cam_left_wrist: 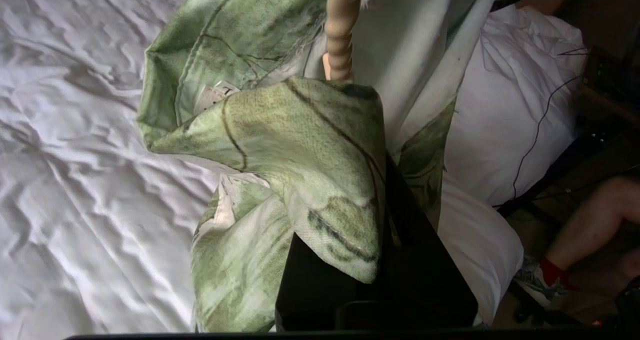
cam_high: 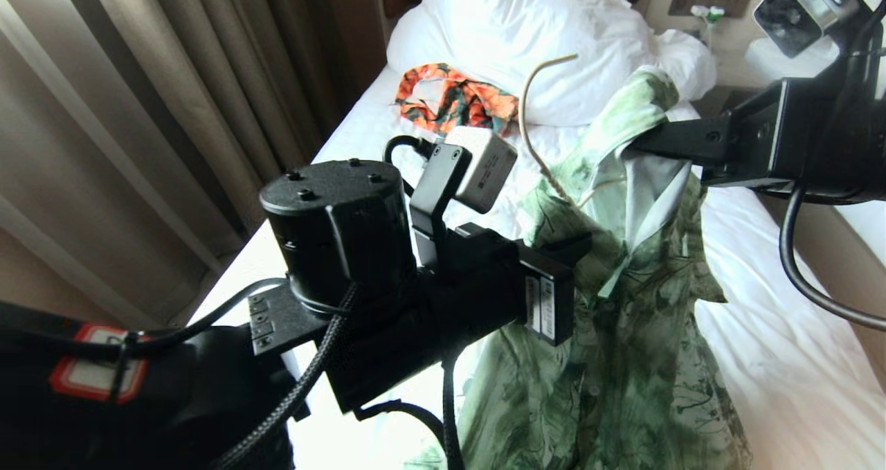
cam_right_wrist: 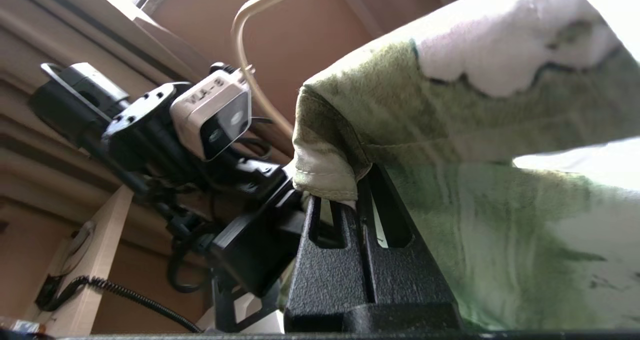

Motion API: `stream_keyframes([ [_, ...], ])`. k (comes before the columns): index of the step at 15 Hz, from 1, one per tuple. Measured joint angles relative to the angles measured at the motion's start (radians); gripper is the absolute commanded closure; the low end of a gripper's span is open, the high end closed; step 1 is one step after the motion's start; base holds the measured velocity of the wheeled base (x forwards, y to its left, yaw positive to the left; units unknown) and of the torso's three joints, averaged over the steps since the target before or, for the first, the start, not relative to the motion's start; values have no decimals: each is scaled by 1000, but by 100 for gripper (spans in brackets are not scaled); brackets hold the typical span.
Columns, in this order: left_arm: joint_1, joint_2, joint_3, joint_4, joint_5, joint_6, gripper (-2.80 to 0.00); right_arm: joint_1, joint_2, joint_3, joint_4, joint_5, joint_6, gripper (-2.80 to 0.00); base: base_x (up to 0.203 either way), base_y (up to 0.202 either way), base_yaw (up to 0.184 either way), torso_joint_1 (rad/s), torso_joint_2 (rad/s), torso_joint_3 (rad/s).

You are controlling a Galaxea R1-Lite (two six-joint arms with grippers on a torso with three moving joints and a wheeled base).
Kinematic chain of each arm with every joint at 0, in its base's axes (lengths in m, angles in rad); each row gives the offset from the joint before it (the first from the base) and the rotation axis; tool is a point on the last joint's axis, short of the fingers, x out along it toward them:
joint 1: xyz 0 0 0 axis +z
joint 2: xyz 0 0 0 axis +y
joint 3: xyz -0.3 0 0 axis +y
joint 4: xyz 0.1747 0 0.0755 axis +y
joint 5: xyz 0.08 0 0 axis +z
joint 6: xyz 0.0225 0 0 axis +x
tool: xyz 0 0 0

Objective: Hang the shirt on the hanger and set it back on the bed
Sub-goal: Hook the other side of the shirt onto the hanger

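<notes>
Orange garment (cam_high: 457, 100) beyond held shirt (cam_high: 623, 359), hanger (cam_high: 533, 110).

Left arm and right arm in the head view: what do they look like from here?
Left arm: matte black blocky housing, round black cap with screws, braided black cable, red-bordered white label, white barcode sticker, grey boxy wrist camera. Right arm: black rectangular body, looping black cable, silver-grey camera.

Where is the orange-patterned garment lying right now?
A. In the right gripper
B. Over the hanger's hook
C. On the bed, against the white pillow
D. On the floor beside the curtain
C: in the head view the orange-patterned garment lies on the bed against the white pillow, apart from both grippers.
</notes>
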Motion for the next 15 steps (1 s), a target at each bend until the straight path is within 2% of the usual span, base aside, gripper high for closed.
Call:
stream_keyframes([
  [7,-8,48,-73,-19,9,1,0,30,-66,38,44,16,-1,0,0,0,0,0,0,0],
  [11,-9,44,-103,-12,28,3,0,66,-86,42,48,13,-3,0,0,0,0,0,0,0],
  [15,-25,17,-121,10,35,2,0,66,-90,41,47,11,-5,0,0,0,0,0,0,0],
])
